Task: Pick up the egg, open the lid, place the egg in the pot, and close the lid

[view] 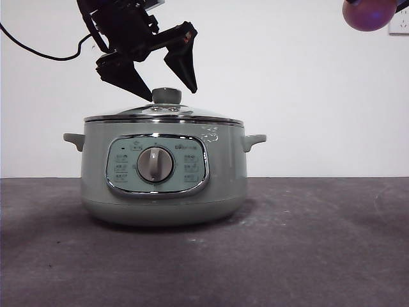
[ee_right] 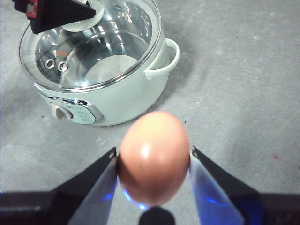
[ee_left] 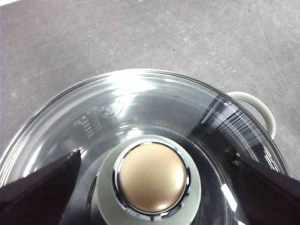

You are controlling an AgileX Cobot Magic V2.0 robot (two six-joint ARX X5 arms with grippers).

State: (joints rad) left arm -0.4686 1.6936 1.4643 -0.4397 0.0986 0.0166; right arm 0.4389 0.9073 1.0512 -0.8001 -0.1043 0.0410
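The sage-green pot [view: 163, 182] stands on the dark table with its glass lid [view: 163, 114] on it. My left gripper [view: 163, 80] is open just above the lid's knob [view: 166, 96], one jaw on each side. In the left wrist view the knob [ee_left: 151, 178] has a gold cap and lies between the open jaws of my left gripper [ee_left: 154, 171]. My right gripper [ee_right: 153, 161] is shut on the brown-orange egg [ee_right: 153, 157], held high to the pot's right; the egg shows at the top right corner of the front view [view: 369, 14]. The pot [ee_right: 112, 101] and lid [ee_right: 89, 44] show below it.
Dark grey table [view: 319, 243] with free room around the pot. The pot's side handles [view: 254, 141] stick out left and right. A black cable [view: 38, 48] hangs at the upper left. A wall socket [view: 400, 24] is at the far right.
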